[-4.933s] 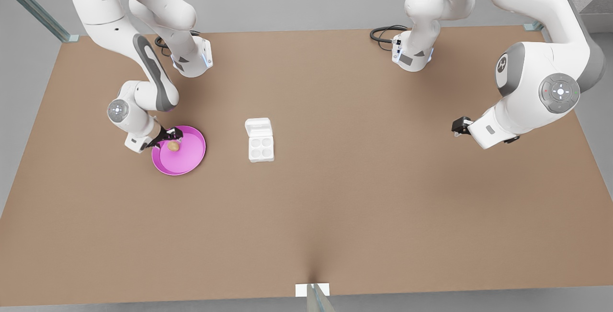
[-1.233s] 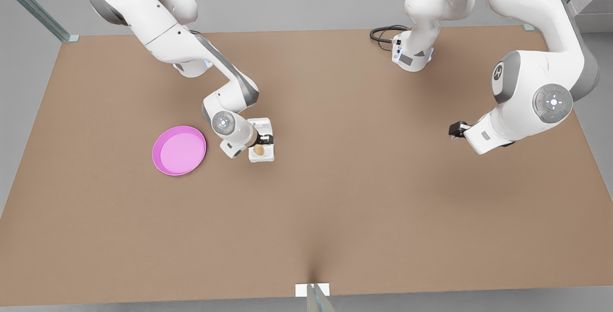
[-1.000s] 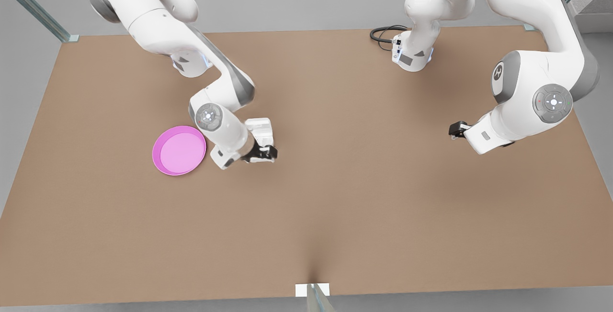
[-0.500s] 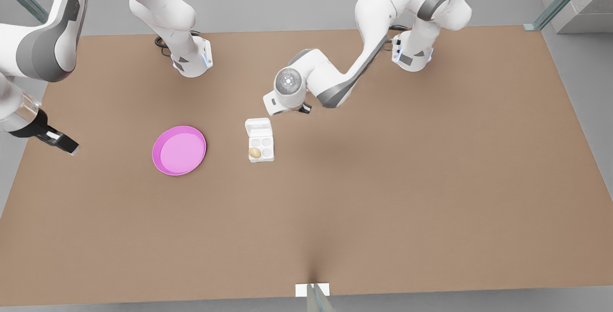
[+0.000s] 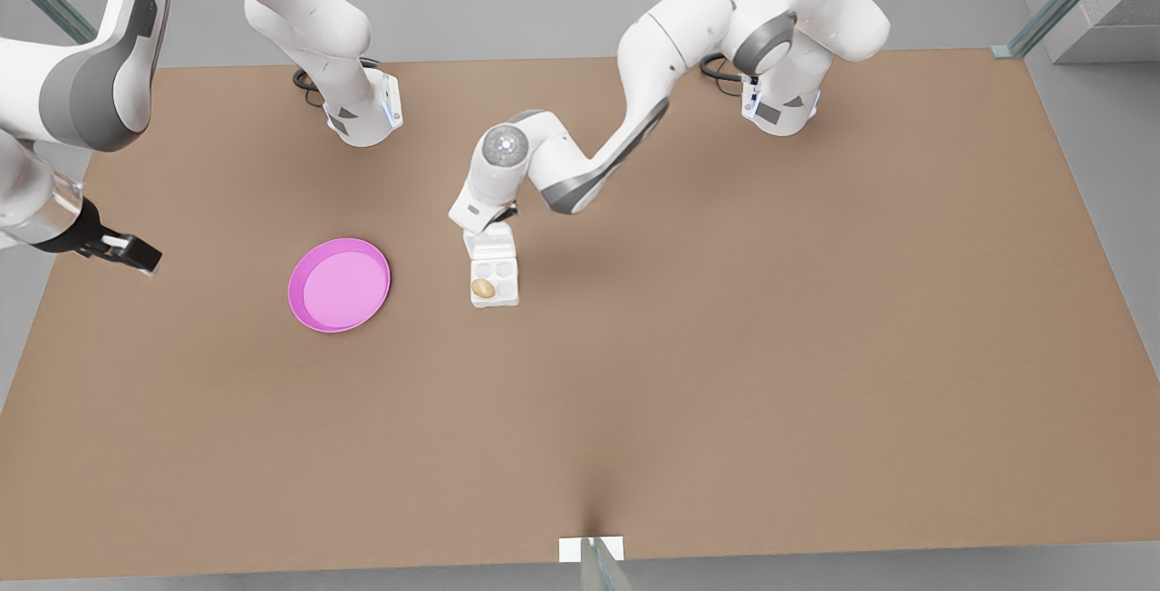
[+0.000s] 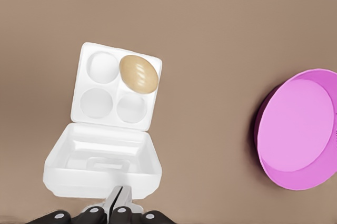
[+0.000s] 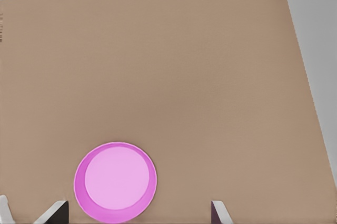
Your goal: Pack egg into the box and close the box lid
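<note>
The left tool (image 6: pixel 120 203), fingers pressed together, is hovering at the open box lid (image 6: pixel 102 163). The egg (image 5: pixel 483 288) is sitting in a cup of the box (image 5: pixel 495 280). The right tool (image 5: pixel 127 251), fingers spread, is waiting beyond the pink dish (image 5: pixel 339 285) at the counter (image 5: pixel 725 346) edge.

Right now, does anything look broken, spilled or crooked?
Nothing stands out. The egg sits whole in a corner cup of the box, the box lid lies open, and the pink dish rests flat beside them.

Round pink dish (image 5: pixel 339 285) on the brown table (image 5: pixel 725 346), black cables (image 5: pixel 716 62) at the table's far edge
</note>
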You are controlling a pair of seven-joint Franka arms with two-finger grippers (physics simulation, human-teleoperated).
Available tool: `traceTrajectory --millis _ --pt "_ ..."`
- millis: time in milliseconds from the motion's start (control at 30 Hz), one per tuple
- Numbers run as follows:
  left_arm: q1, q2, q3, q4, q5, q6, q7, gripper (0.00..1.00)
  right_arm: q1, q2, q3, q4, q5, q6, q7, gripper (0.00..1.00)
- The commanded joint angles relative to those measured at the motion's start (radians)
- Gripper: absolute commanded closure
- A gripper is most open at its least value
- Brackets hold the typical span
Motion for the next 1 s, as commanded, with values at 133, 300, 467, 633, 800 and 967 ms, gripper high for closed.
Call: traceTrajectory --millis 133,300,467,633,800,967 --pt "-0.028 0.003 -0.001 -0.002 -0.005 0.048 -0.516 0.79 0.009 0.001 0.002 0.001 -0.030 -0.016 -0.108 0.00" --pt "-0.066 0.000 -0.004 -0.019 0.001 -0.016 -0.468 0.79 0.010 0.001 0.004 0.001 -0.030 -0.018 -0.108 0.00" --pt "-0.069 0.011 -0.004 -0.033 -0.007 -0.041 -0.398 0.79 0.012 0.001 0.004 0.001 -0.030 -0.016 -0.108 0.00" --pt "-0.058 0.033 -0.004 -0.043 -0.004 -0.035 -0.365 0.79 0.010 0.001 0.004 0.003 -0.030 -0.016 -0.108 0.00" --pt "-0.038 0.033 0.002 -0.043 0.001 -0.036 -0.353 0.79 0.010 0.002 0.004 0.003 -0.030 -0.016 -0.106 0.00" --pt "-0.015 0.031 0.003 -0.040 0.001 -0.036 -0.338 0.79 0.010 0.002 0.005 0.003 -0.028 -0.016 -0.106 0.00"
